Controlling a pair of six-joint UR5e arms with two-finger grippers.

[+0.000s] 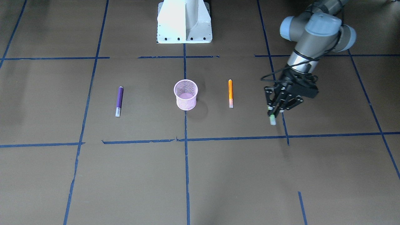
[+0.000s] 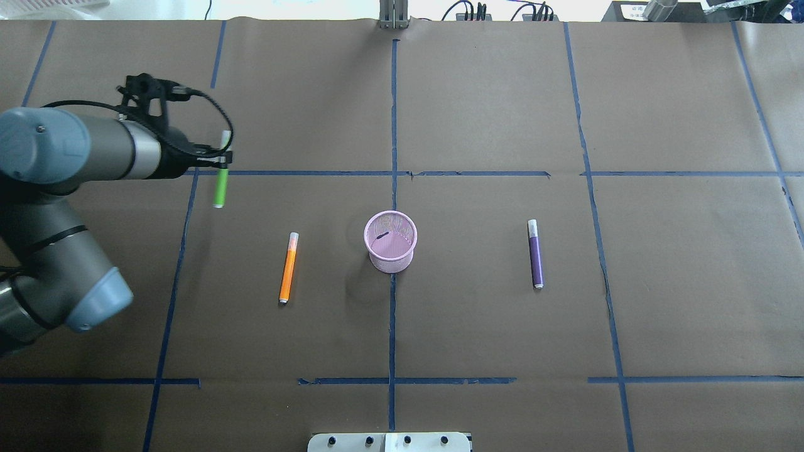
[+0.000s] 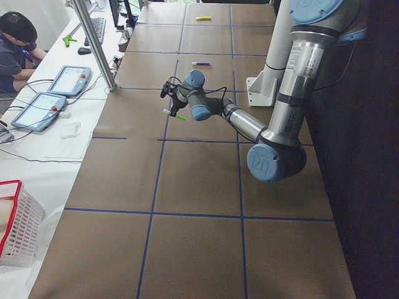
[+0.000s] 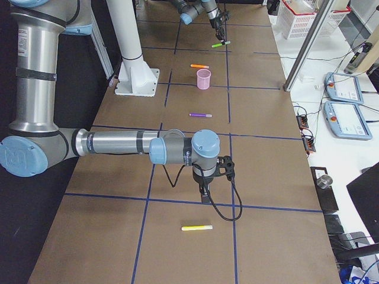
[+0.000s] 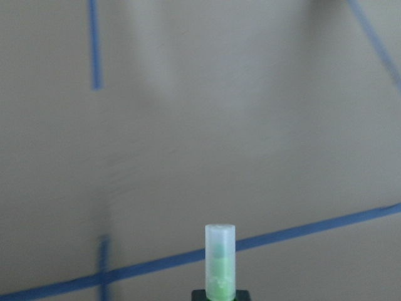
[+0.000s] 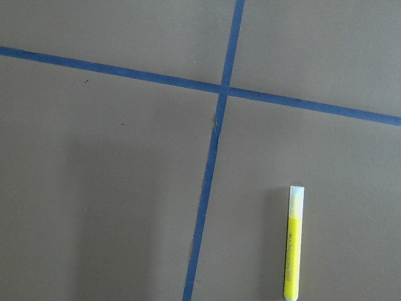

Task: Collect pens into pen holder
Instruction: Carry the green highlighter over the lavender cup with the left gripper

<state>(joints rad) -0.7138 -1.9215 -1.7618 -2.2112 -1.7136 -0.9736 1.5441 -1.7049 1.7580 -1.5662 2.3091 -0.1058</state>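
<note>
Brown paper crossed with blue tape covers the worktop (image 2: 502,326). Nearest the robot in the overhead view, the pink mesh pen holder (image 2: 391,260) stands upright and looks empty. The orange pen (image 2: 288,268) lies at its 9 o'clock and the purple pen (image 2: 535,254) at its 3 o'clock, both well apart from it. Farther out, toward 10 o'clock, the left gripper (image 2: 223,162) has its fingers clamped on the green pen (image 2: 220,190), which looks clear of the paper. The step in hand appears to be the carry. Next, the pen needs bringing over the rim, tipping upright and releasing. The right gripper (image 4: 206,192) hovers far off near a yellow pen (image 4: 196,228); its fingers are wide open.
</note>
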